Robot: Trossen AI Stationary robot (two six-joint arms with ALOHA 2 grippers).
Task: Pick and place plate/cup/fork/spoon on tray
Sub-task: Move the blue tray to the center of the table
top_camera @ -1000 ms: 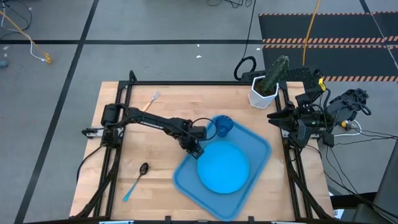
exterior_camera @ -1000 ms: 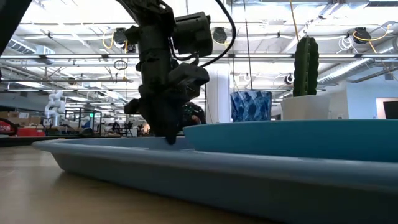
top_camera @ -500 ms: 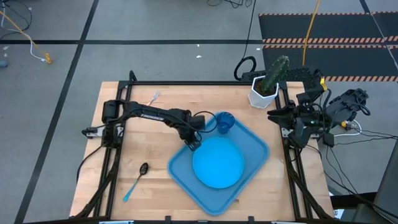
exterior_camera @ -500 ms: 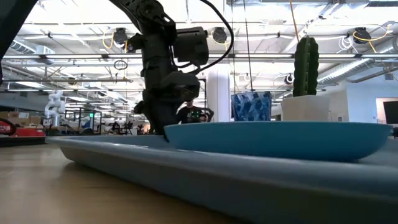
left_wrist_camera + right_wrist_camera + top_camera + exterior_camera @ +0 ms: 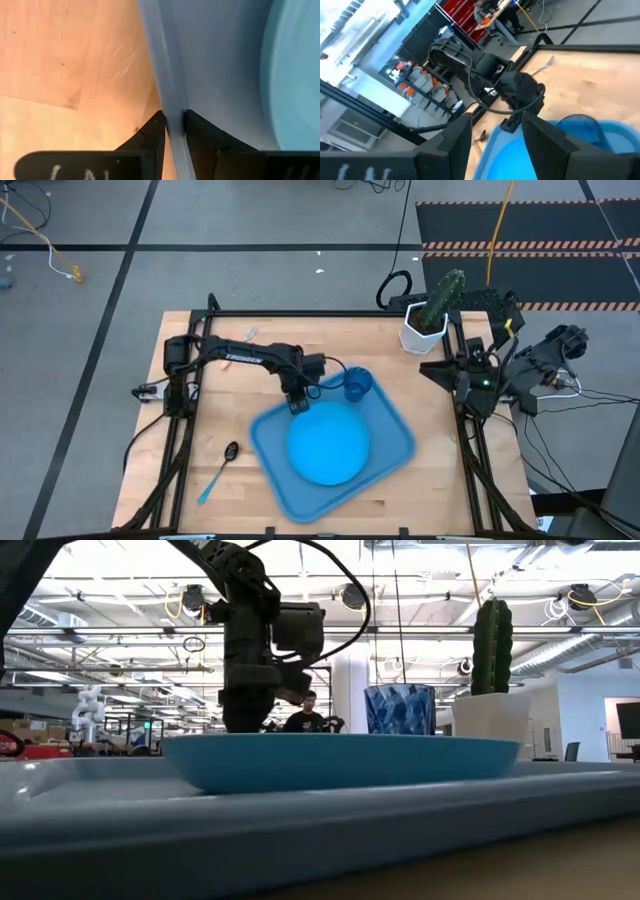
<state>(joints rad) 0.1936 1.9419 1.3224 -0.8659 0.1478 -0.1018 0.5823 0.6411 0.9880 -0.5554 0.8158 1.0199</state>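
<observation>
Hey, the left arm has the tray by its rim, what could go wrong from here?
The left pincer pinches only the tray's thin rim, so the grip may slip.

The plate and cup sit loose on the tray; a jerk might slide them or tip the cup.

The spoon lies on the table beside the tray and could get knocked.

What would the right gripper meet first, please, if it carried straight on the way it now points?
Probably the left arm's wrist, which sits dead ahead between the right gripper's open fingers, above the large rectangular blue plastic tray. Depth is unclear, so it might pass over onto the tray.
</observation>
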